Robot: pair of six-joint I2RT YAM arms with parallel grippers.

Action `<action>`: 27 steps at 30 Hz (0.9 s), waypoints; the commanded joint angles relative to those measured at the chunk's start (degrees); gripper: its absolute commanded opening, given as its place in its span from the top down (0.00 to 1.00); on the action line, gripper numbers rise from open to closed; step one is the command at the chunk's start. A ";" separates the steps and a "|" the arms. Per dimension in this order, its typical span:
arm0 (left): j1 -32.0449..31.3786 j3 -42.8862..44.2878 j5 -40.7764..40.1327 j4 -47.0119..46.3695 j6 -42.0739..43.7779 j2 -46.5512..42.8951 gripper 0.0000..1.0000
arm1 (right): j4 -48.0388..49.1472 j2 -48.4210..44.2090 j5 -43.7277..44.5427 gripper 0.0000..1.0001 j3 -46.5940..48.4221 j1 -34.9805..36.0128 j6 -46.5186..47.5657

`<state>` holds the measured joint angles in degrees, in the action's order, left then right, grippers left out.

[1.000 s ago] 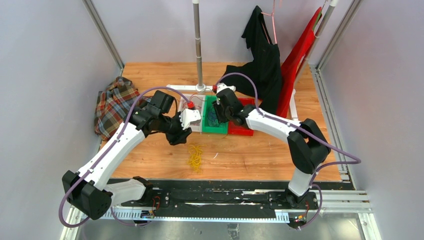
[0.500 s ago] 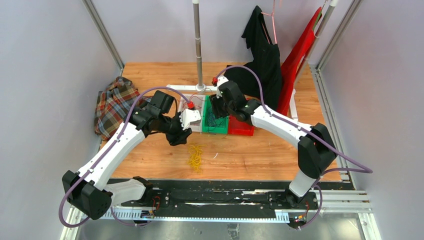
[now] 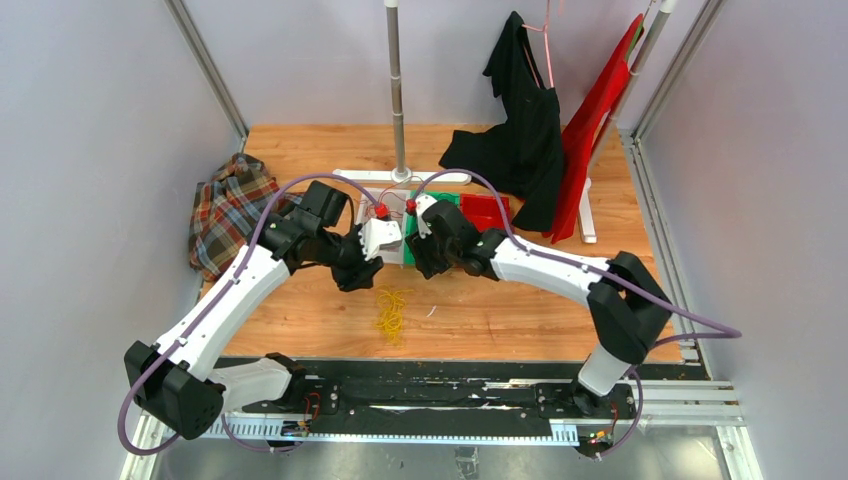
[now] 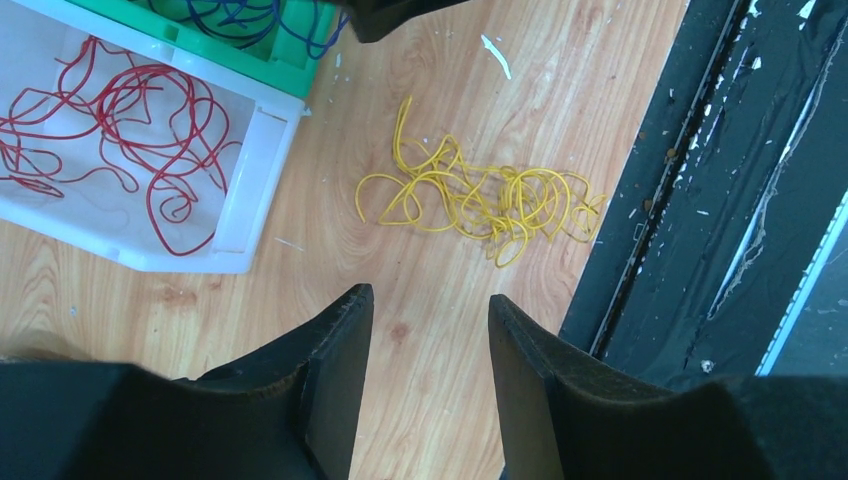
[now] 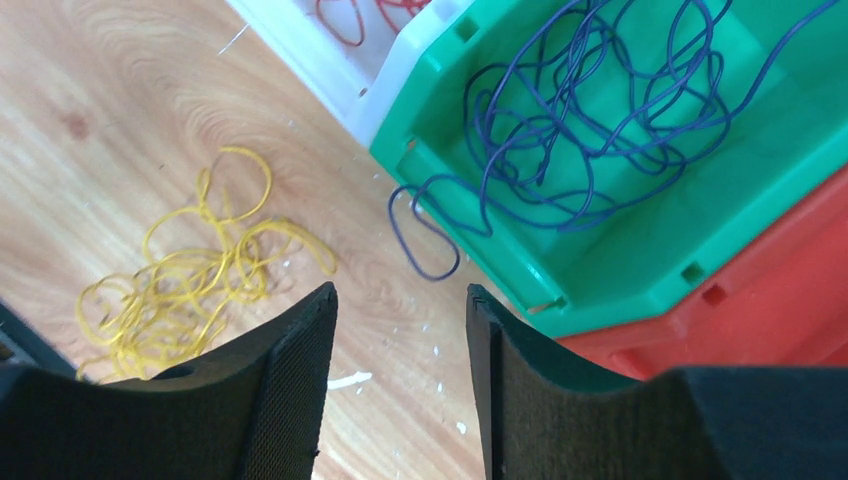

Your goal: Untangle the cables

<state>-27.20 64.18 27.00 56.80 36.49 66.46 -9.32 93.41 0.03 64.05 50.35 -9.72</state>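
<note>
The yellow cables (image 3: 392, 310) lie in a loose tangle on the wooden table, and also show in the left wrist view (image 4: 480, 195) and right wrist view (image 5: 190, 285). The red cables (image 4: 110, 120) lie in a white bin (image 4: 255, 160). The dark blue cables (image 5: 600, 130) lie in a green bin (image 5: 740, 190), with one loop hanging over its edge onto the table. My left gripper (image 4: 430, 305) is open and empty above bare wood beside the yellow tangle. My right gripper (image 5: 400, 295) is open and empty, just in front of the green bin.
A red bin (image 3: 485, 210) stands right of the green one. A plaid cloth (image 3: 228, 210) lies at the left. A metal pole (image 3: 397, 90) stands behind the bins. Black and red garments (image 3: 530, 120) hang at the back right. The table's black front edge (image 4: 700, 200) is close to the yellow tangle.
My right gripper has left its place over the green bin and moved left and nearer, to above the table in front of the bin. The left arm has not moved.
</note>
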 commanded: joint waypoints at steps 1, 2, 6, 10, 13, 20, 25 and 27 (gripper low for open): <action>0.39 0.95 1.39 1.59 0.74 -1.29 0.49 | 0.13 6.00 3.42 0.51 4.93 -0.19 1.99; 0.37 1.04 1.36 1.90 0.91 -1.46 0.49 | -0.39 7.36 3.91 0.53 6.03 -0.41 2.17; 0.39 1.19 1.30 2.35 1.47 -1.76 0.49 | -0.32 9.86 2.85 0.60 7.32 -1.98 1.73; 0.35 1.48 1.60 2.51 1.56 -1.53 0.49 | 0.29 10.24 2.25 0.73 7.20 -2.91 1.55; 0.38 1.73 1.74 2.62 1.77 -1.46 0.49 | 0.91 9.96 1.19 0.85 6.93 -3.54 1.16; 0.39 1.50 1.95 3.02 2.14 -1.65 0.50 | 1.59 8.56 1.06 0.99 8.04 -5.60 0.63; 0.39 0.68 2.32 2.97 2.39 -2.52 0.51 | 2.41 10.16 2.27 0.99 10.92 -8.20 0.93; 0.38 0.37 2.80 2.97 2.44 -2.50 0.51 | 2.55 11.83 2.80 0.99 12.73 -8.90 1.45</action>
<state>-27.11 64.18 27.99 59.33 38.09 65.54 -8.78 103.72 1.17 72.16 43.57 -8.78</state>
